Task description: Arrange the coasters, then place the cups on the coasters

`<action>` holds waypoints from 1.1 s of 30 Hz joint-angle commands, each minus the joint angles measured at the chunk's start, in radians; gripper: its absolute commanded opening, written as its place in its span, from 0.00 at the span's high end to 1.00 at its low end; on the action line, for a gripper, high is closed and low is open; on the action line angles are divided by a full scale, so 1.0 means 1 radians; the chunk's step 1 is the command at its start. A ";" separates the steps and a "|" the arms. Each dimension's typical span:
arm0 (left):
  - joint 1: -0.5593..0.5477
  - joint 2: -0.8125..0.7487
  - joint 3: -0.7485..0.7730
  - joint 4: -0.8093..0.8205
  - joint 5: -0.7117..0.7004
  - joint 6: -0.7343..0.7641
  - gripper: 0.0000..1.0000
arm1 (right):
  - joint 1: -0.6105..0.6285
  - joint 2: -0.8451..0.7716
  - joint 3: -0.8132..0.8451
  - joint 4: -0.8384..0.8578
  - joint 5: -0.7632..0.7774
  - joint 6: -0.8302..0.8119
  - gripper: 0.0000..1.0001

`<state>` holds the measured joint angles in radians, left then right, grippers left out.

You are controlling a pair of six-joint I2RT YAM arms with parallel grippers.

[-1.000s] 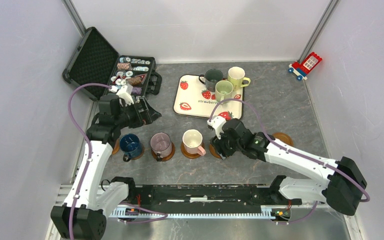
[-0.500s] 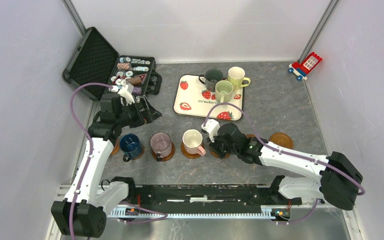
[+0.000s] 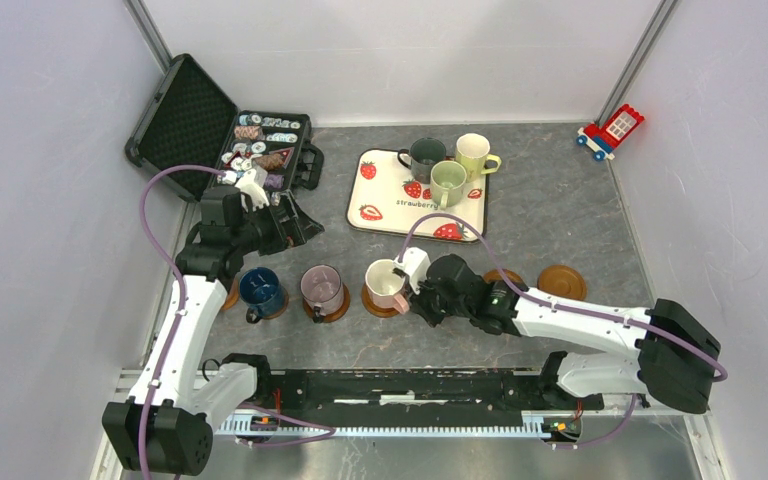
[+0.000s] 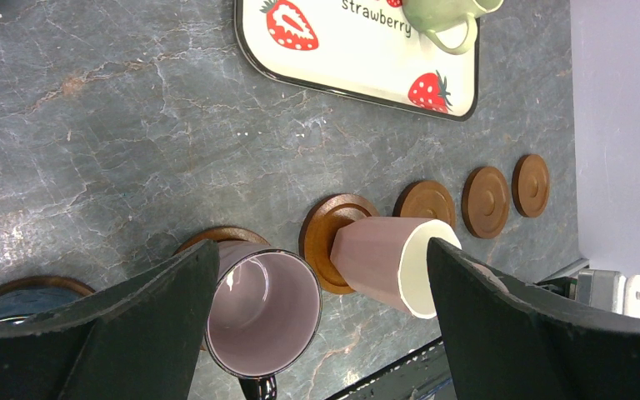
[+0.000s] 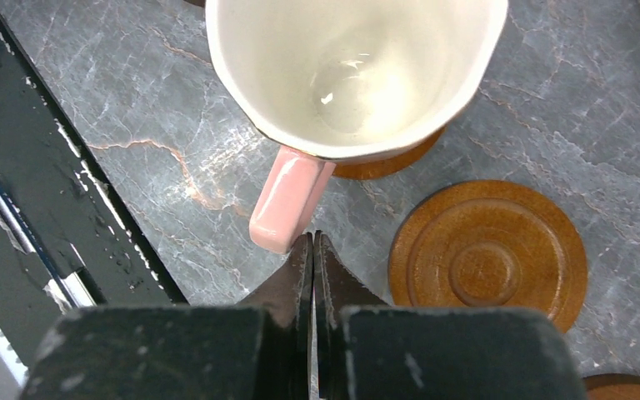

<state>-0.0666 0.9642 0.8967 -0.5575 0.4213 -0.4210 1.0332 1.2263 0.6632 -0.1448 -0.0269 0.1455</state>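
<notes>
Three cups stand on coasters in a near row: navy blue (image 3: 260, 287), mauve (image 3: 322, 287) and pink (image 3: 386, 281). My right gripper (image 3: 415, 300) is shut on nothing, its tips (image 5: 313, 239) right at the end of the pink cup's handle (image 5: 287, 202); whether they touch it I cannot tell. A bare coaster (image 5: 489, 254) lies just right of those tips. Two more bare coasters (image 3: 561, 281) (image 3: 503, 275) lie further right. My left gripper (image 3: 303, 227) hangs open, high above the table, behind the navy blue and mauve cups. Three more cups, dark grey-green (image 3: 425, 155), yellow-green (image 3: 475, 152) and light green (image 3: 448, 180), stand on the tray.
The white strawberry tray (image 3: 385, 200) lies at the back centre. An open black case (image 3: 185, 120) with poker chips sits at the back left, close to my left arm. A toy brick house (image 3: 612, 130) stands in the back right corner. Grey walls close in both sides.
My right gripper has closed and slid left, off the bare coaster toward the pink cup's handle. The left arm has barely moved.
</notes>
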 commanded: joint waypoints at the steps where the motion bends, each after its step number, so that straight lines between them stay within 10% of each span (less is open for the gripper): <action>1: 0.007 -0.009 0.030 0.039 0.022 -0.038 0.00 | 0.025 0.014 0.004 0.059 -0.010 0.032 1.00; 33: 0.006 -0.008 0.013 0.041 0.020 -0.042 0.00 | 0.078 0.123 0.050 0.164 0.001 0.193 0.92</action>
<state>-0.0669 0.9638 0.8967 -0.5510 0.4213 -0.4213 1.1042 1.3437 0.6842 -0.0563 -0.0265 0.3130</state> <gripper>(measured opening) 0.997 0.063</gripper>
